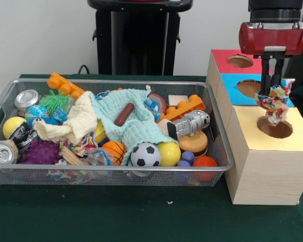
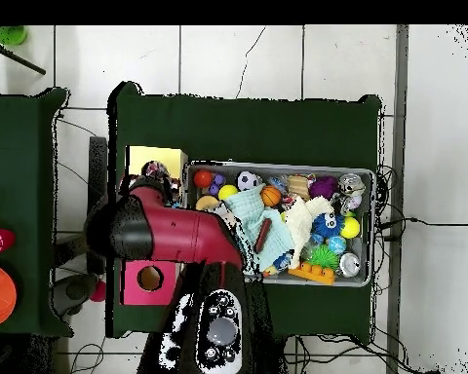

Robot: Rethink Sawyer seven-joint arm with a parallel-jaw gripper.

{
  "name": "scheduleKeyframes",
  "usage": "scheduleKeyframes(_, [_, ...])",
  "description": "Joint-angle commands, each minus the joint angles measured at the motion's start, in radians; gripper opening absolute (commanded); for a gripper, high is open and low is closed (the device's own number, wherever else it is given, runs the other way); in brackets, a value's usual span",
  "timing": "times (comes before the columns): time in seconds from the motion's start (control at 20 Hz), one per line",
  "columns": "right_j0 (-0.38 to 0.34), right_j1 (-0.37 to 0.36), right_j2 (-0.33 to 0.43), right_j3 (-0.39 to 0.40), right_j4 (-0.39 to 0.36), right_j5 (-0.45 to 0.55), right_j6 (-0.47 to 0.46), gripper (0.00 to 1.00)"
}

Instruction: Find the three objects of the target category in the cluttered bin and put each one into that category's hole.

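My gripper [image 1: 272, 88] hangs from the red arm at the right of the front view. It is shut on a scrunched multicolour fabric piece [image 1: 274, 104]. The piece dangles just above the round hole [image 1: 275, 128] of the yellow-topped wooden box [image 1: 300, 137], its lower end at the hole's rim. In the overhead view the piece [image 2: 157, 171] shows at the edge of the yellow box [image 2: 143, 157], beside the red arm [image 2: 170, 231]. The silver wire-mesh bin [image 1: 121, 81] stands to the left, full of toys. Another patterned fabric scrap [image 1: 152, 105] lies near the bin's front.
The blue-topped box [image 1: 231, 86] and the red-topped box [image 1: 221, 54] stand behind the yellow one. In the bin lie a mint-green cloth [image 1: 136, 125], a pale-yellow cloth [image 1: 77, 123], a soccer ball [image 1: 145, 154], cans, balls and orange bricks. The black pedestal [image 1: 139, 35] stands behind.
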Motion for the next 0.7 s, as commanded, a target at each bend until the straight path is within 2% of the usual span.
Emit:
scheduleKeyframes(0.05, [0.01, 0.013, -0.027, -0.036, 0.022, -0.003, 0.21, 0.0])
scheduleKeyframes(0.7, [0.028, 0.041, -0.04, -0.048, 0.046, 0.003, 0.226, 0.0])
